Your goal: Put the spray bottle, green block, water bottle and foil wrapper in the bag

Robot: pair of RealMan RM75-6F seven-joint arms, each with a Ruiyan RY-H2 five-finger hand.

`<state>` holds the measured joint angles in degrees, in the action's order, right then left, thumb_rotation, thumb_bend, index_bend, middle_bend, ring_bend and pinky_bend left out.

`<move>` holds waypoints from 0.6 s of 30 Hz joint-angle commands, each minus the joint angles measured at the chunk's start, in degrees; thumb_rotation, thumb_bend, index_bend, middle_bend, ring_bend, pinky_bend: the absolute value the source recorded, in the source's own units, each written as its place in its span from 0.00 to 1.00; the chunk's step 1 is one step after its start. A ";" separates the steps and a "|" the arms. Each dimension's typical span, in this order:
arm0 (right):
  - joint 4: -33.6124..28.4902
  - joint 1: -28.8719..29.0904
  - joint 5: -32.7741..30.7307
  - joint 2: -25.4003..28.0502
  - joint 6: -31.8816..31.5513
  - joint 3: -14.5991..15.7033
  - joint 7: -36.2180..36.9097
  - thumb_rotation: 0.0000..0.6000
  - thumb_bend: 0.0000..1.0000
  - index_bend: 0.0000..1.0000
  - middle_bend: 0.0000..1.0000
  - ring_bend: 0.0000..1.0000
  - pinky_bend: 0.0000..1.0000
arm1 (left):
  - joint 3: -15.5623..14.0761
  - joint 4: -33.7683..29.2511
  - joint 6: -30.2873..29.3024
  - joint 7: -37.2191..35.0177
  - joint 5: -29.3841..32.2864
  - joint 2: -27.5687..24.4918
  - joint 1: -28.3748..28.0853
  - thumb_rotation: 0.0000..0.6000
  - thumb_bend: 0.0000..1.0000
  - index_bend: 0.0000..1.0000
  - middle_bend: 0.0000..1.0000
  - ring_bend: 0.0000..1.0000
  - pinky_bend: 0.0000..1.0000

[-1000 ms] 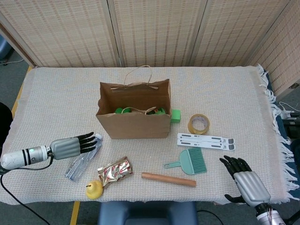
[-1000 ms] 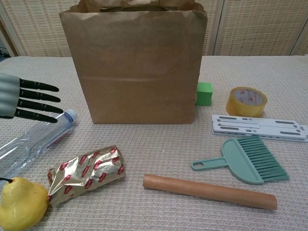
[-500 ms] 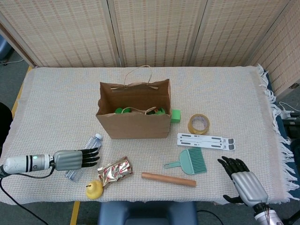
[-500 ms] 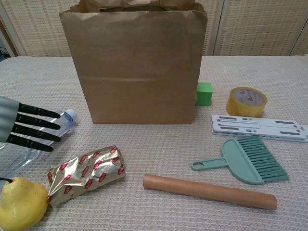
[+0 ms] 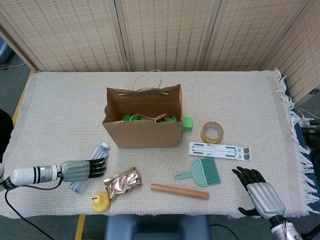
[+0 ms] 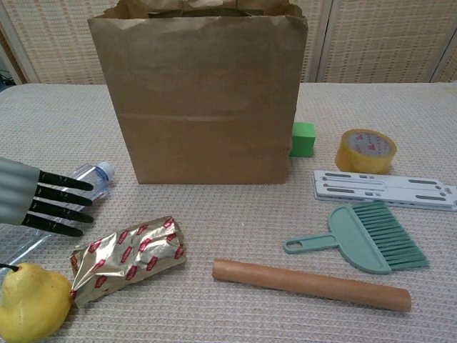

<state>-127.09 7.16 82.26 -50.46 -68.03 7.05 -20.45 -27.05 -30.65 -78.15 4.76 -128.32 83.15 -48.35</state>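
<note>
- Your left hand (image 5: 80, 170) sits at the lower left of the head view, fingers straight and slightly apart, holding nothing; in the chest view it lies at the left edge with the fingertips (image 6: 71, 204) pointing right.
- The water bottle (image 5: 95, 160) lies directly under and behind that hand. Its long axis runs diagonally, cap toward the upper right and the bag, base toward the lower left. The hand lies across the bottle's middle, but whether it touches cannot be told.
- I judge the bottle is the next thing to take: you need the fingers to wrap round its body, across that diagonal.
- Just right of the hand, the foil wrapper (image 5: 122, 182) lies near the bottom edge, apart from the fingers.
- The bag (image 5: 142, 135) stands upright in the centre, up and right of the hand, mouth open; something green shows inside.
- The green block (image 5: 187, 123) sits on the table, touching or just beside the bag's right side, not in it.
- Your right hand (image 5: 260, 192), at the lower right corner, is empty with fingers apart, well away from the bottle; the left is far nearer.
</note>
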 commanded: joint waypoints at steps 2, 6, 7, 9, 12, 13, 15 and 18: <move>-0.11 0.05 -0.01 0.01 -0.12 -0.06 0.10 1.00 0.06 0.00 0.00 0.00 0.00 | -0.84 1.11 0.13 -0.83 -0.23 0.97 0.39 1.00 0.43 0.11 0.01 0.01 0.19; -0.15 0.05 0.10 0.08 -0.15 0.05 0.21 1.00 0.06 0.00 0.00 0.00 0.00 | -1.84 2.56 -0.88 -1.98 -0.80 1.65 0.71 1.00 0.56 0.37 0.28 0.26 0.49; -0.17 0.06 0.12 0.08 -0.14 0.08 0.22 1.00 0.06 0.00 0.00 0.00 0.00 | -1.99 2.87 -1.24 -2.25 -0.84 1.73 0.81 1.00 0.57 0.42 0.35 0.32 0.56; -0.21 0.04 0.25 0.09 -0.18 0.14 0.25 1.00 0.06 0.00 0.00 0.00 0.00 | -2.19 3.56 -2.08 -2.79 -0.79 1.69 1.02 1.00 0.61 0.50 0.49 0.45 0.66; -0.29 0.04 0.37 0.09 -0.20 0.22 0.25 1.00 0.06 0.00 0.00 0.00 0.00 | -2.08 4.29 -3.09 -2.87 -0.36 1.12 1.16 1.00 0.63 0.55 0.55 0.50 0.70; -0.32 0.03 0.41 0.12 -0.21 0.26 0.28 1.00 0.06 0.00 0.00 0.00 0.00 | -1.92 4.41 -3.35 -2.82 -0.09 0.81 1.18 1.00 0.63 0.56 0.56 0.51 0.70; -0.40 -0.05 0.74 0.21 -0.31 0.39 0.40 1.00 0.06 0.00 0.00 0.00 0.00 | -1.32 4.52 -3.76 -2.77 0.88 -0.09 1.32 1.00 0.63 0.57 0.57 0.52 0.71; -0.57 -0.20 1.41 0.35 -0.57 0.55 0.64 1.00 0.06 0.00 0.00 0.00 0.00 | 0.66 4.34 -3.93 -2.35 3.71 -1.61 2.21 1.00 0.63 0.58 0.58 0.53 0.72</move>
<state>-127.59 7.01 83.54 -50.16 -68.52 7.54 -19.89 -27.51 -26.24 -81.91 2.15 -126.06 82.40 -46.71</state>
